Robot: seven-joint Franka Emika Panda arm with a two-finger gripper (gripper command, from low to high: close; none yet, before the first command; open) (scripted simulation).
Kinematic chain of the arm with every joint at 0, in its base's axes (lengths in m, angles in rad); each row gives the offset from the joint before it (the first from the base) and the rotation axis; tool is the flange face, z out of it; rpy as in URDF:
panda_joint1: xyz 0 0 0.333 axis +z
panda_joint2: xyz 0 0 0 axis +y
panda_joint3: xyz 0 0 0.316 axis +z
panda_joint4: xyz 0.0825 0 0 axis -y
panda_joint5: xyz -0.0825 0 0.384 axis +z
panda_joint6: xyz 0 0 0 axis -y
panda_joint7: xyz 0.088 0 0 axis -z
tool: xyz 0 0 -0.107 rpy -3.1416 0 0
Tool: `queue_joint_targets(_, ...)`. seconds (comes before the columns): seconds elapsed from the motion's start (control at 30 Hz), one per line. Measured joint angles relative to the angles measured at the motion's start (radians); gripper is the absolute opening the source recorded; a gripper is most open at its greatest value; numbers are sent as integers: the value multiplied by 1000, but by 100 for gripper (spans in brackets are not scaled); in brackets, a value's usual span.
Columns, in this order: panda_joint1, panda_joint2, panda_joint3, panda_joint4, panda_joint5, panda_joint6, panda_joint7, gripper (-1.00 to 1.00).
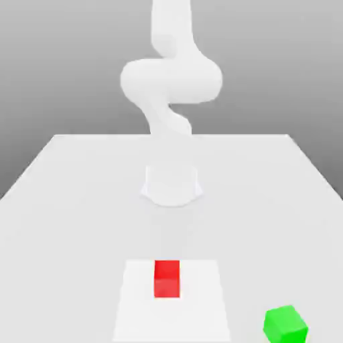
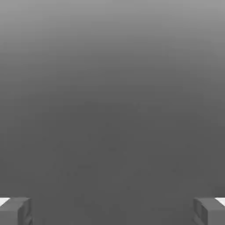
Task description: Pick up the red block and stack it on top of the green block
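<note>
Jaws: I'm holding my fingertips (image 2: pixel 15 211) wide apart, gripping nothing.
Red block (image 1: pixel 167 278): sitting mid-bench (image 1: pixel 67 201); prob. light, stiff; I'm planning flat-side grip.
Green block (image 1: pixel 286 325): waiting well apart, exterior view's right.

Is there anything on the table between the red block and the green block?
No. In the exterior view, only bare table separates the red block and the green block.

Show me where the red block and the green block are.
red block (image 1: pixel 167 279): exterior view, on its front face.
green block (image 1: pixel 286 325): exterior view, on its front face.
</note>
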Motion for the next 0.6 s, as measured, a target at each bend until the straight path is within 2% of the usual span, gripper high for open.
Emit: queue_joint_targets(0.6, -15, 669, -7, -404, -3, 407, -28, 0)
